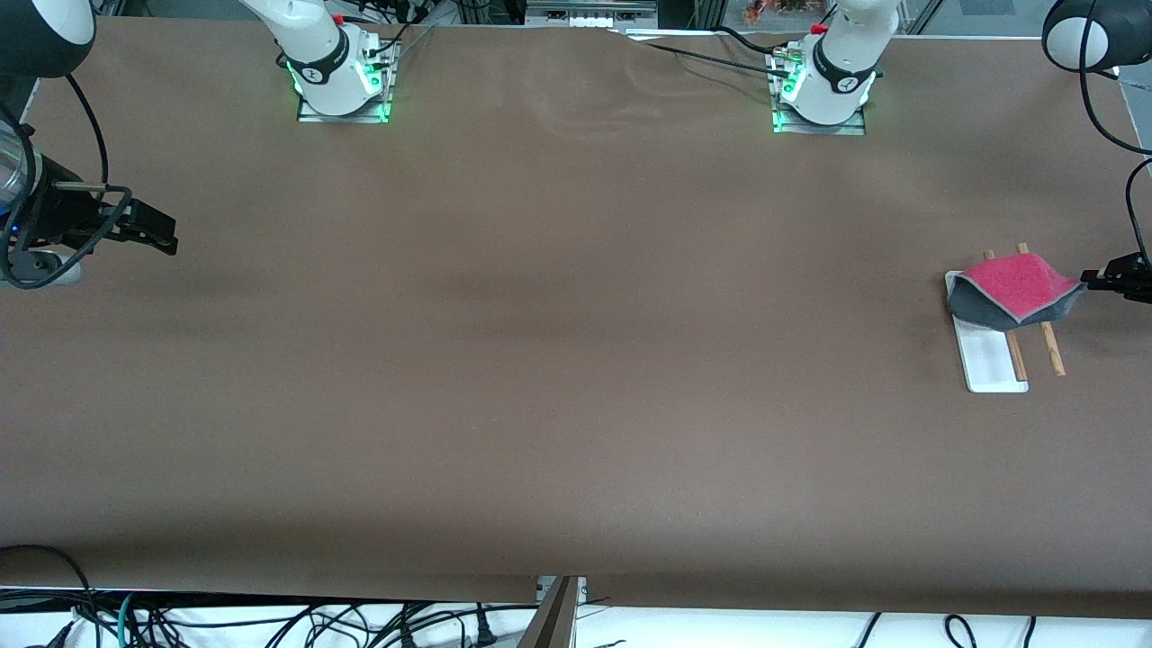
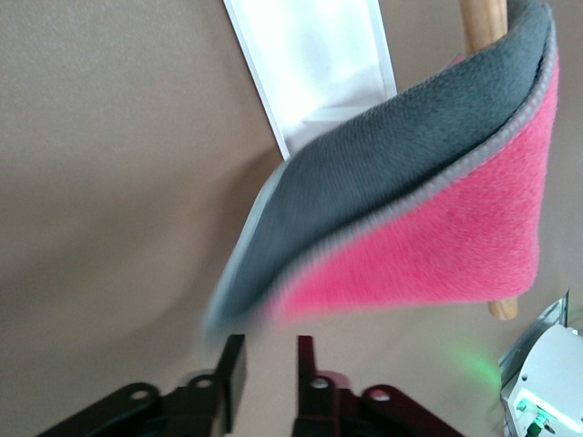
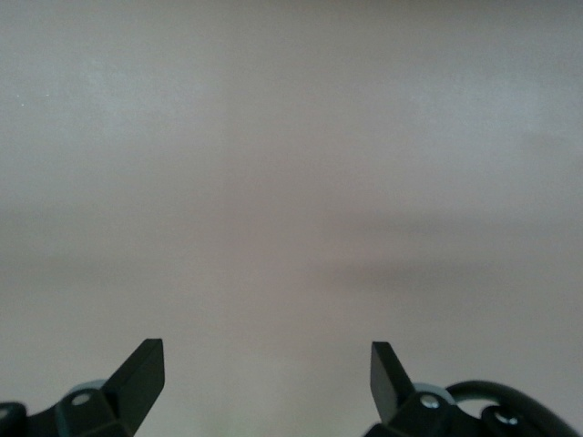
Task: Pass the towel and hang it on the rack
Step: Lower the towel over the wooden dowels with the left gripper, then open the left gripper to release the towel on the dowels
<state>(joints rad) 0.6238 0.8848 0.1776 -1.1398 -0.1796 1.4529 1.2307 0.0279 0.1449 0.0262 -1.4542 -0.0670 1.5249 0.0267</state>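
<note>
Brown worktop: we see the soft, limp pink-and-grey cloth towel draped over the white-based wooden-rod rack; left tool narrowly parted, empty, beside its corner; right tool waits wide.

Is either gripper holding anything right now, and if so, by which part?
Nothing is held. The towel lies draped over the rack; the left gripper sits just off its corner, fingers parted with nothing between them. The right gripper waits open over bare table.

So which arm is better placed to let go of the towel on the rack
Left. Its gripper sits right beside the towel draped over the rack; the right gripper waits, open, at the right arm's end of the table.
</note>
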